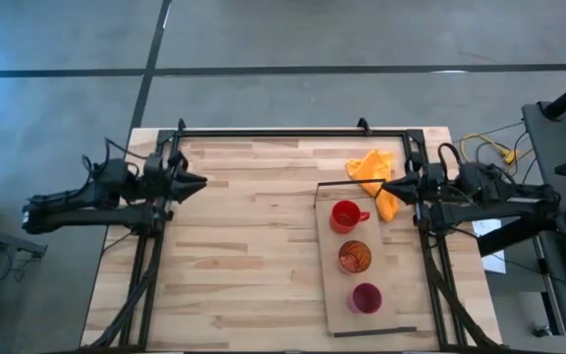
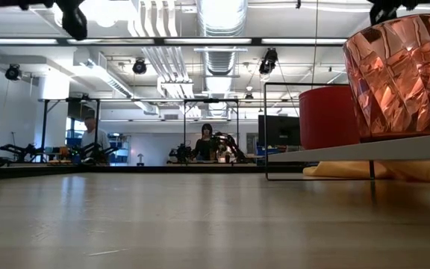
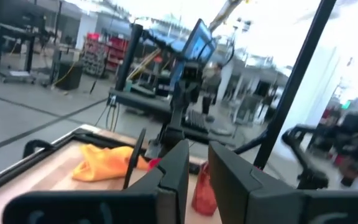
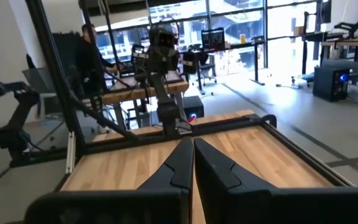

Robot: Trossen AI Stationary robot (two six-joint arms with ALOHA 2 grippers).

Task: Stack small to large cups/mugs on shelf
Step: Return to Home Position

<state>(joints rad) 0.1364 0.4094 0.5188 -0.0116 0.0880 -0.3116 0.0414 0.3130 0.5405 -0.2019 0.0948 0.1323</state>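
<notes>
The shelf (image 1: 401,246) is a pale board on the table's right half; in the low view (image 2: 312,155) it stands raised on thin dark legs. A red mug (image 1: 346,215), an orange-red cup (image 1: 354,258) and a magenta cup (image 1: 365,298) stand on their bases on it in a row, far to near. The low view shows the orange-red cup (image 2: 398,75) and the red mug (image 2: 325,116). My left gripper (image 1: 202,182) hovers over the table's left part with a narrow gap between its fingers, empty. My right gripper (image 1: 387,185) is shut and empty by the shelf's far right corner.
An orange cloth (image 1: 375,175) lies crumpled at the shelf's far right corner, partly under my right gripper. A dark frame (image 1: 293,131) runs along the table's far edge and sides. Bare butcher-block tabletop (image 1: 254,246) spreads left of the shelf. People stand in the room behind.
</notes>
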